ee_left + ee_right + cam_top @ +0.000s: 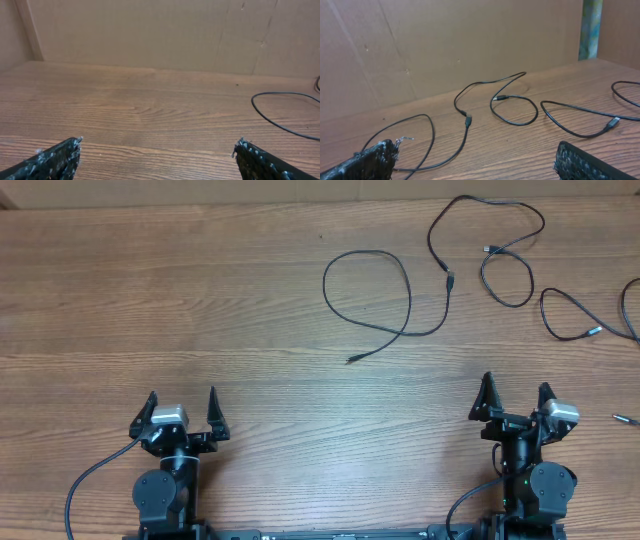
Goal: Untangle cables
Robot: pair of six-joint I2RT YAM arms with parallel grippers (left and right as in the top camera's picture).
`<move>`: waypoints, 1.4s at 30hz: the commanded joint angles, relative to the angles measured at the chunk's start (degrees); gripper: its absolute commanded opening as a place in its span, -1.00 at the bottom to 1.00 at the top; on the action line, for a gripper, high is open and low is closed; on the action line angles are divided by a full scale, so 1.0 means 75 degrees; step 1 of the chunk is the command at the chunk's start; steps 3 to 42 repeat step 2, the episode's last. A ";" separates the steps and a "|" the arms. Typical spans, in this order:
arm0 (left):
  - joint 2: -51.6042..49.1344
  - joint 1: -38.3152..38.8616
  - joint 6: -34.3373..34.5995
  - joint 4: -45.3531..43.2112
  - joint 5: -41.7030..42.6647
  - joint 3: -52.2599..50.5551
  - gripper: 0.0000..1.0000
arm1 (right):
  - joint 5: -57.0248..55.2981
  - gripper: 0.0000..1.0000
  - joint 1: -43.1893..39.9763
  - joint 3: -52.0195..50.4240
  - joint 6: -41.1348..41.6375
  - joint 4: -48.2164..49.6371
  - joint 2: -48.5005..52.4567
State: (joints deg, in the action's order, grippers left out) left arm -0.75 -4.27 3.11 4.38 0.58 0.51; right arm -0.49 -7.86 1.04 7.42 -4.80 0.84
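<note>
Thin black cables lie spread apart at the far right of the wooden table [200,300]. A big loop [407,295] sits at centre. A winding cable [432,235] runs behind it into a smaller loop [531,280], and another cable with a silver tip [590,333] reaches the right edge. My left gripper [182,394] stands open at the near left, far from all of them. My right gripper [515,383] is open just short of the cables. The left wrist view has open jaws [159,144] over bare wood and a cable arc [285,93]. The right wrist view shows open jaws [477,147] with cables [432,129] [536,112] ahead.
A small loose plug end [625,418] lies at the right edge beside the right arm. A cardboard wall [470,45] stands along the table's far side. Thick black arm cables [85,480] trail by both bases.
</note>
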 commanded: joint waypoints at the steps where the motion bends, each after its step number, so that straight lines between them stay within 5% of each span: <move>1: 0.0064 -0.0055 0.0157 0.0009 -0.0052 -0.0032 0.99 | -0.0099 1.00 -0.0026 -0.0079 -0.0055 0.0017 -0.0087; 42: 0.0064 -0.0055 0.0157 0.0009 -0.0052 -0.0032 0.99 | -0.0099 0.99 -0.0026 -0.0079 -0.0055 0.0017 -0.0087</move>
